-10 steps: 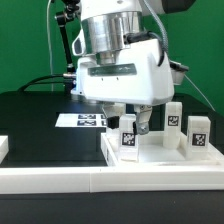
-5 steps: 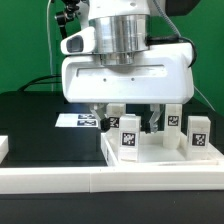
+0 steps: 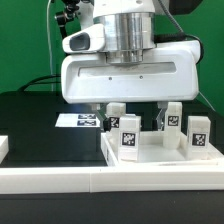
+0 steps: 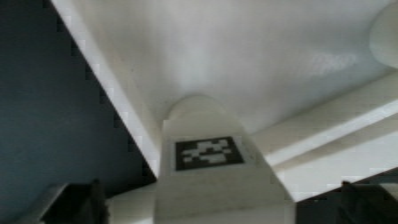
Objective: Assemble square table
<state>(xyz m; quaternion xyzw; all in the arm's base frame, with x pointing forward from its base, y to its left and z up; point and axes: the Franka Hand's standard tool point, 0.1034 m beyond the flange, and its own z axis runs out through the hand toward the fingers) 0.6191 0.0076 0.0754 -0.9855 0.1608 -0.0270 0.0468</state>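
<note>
Claw [image 3: 131, 120] hangs with fingers apart, straddling a leg [image 3: 129, 136] without clamping it. Seen from the exterior view, the arm has swung round over the past second so its wide white body now faces the camera squarely, fingers down either side of the front leg. That leg stands upright on the top [image 3: 160, 152] beside three others, with the marker board [image 3: 78, 120] behind it.

From the wrist view, the leg [image 4: 217, 165] sits centred, tag up, both fingertips [image 4: 75, 200] flanking it. I judge the claw is aligned, so closing on the leg comes next.
</note>
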